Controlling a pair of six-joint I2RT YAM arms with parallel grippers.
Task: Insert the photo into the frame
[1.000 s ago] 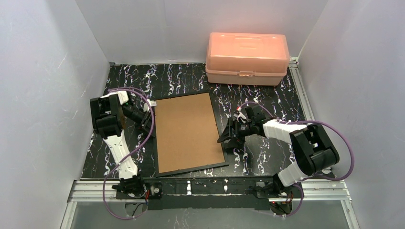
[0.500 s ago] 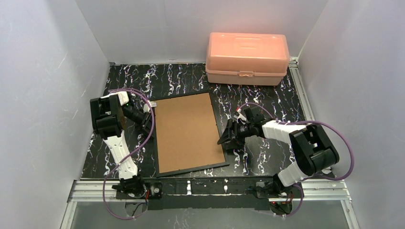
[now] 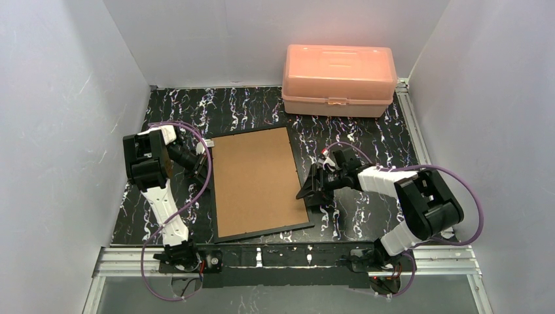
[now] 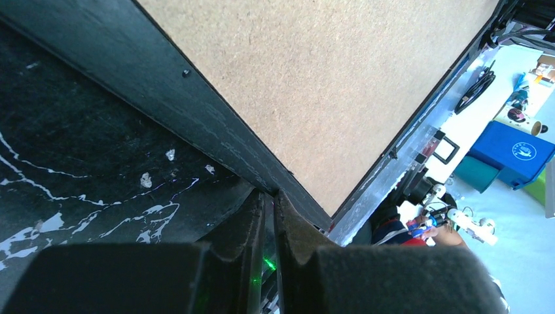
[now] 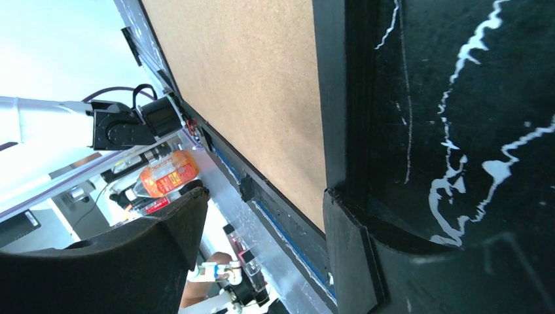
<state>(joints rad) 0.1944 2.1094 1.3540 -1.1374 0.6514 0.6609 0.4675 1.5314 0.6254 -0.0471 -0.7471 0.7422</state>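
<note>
The frame (image 3: 258, 183) lies face down in the middle of the table, brown fibreboard back up, thin black rim around it. The photo is not in view. My left gripper (image 3: 200, 175) is shut, its tips against the frame's left rim; the left wrist view shows the tips (image 4: 269, 196) touching the black rim of the frame (image 4: 327, 78). My right gripper (image 3: 309, 191) is open at the frame's right edge. In the right wrist view (image 5: 265, 196) one finger is over the black rim, the other hangs over the frame's board (image 5: 249, 85).
A pink plastic box (image 3: 339, 80), lid closed, stands at the back right against the wall. White walls close in the left, back and right sides. A metal rail (image 3: 288, 256) runs along the near edge.
My right gripper has slid a little left and down toward the frame's right edge. The left arm and the frame have hardly moved.
</note>
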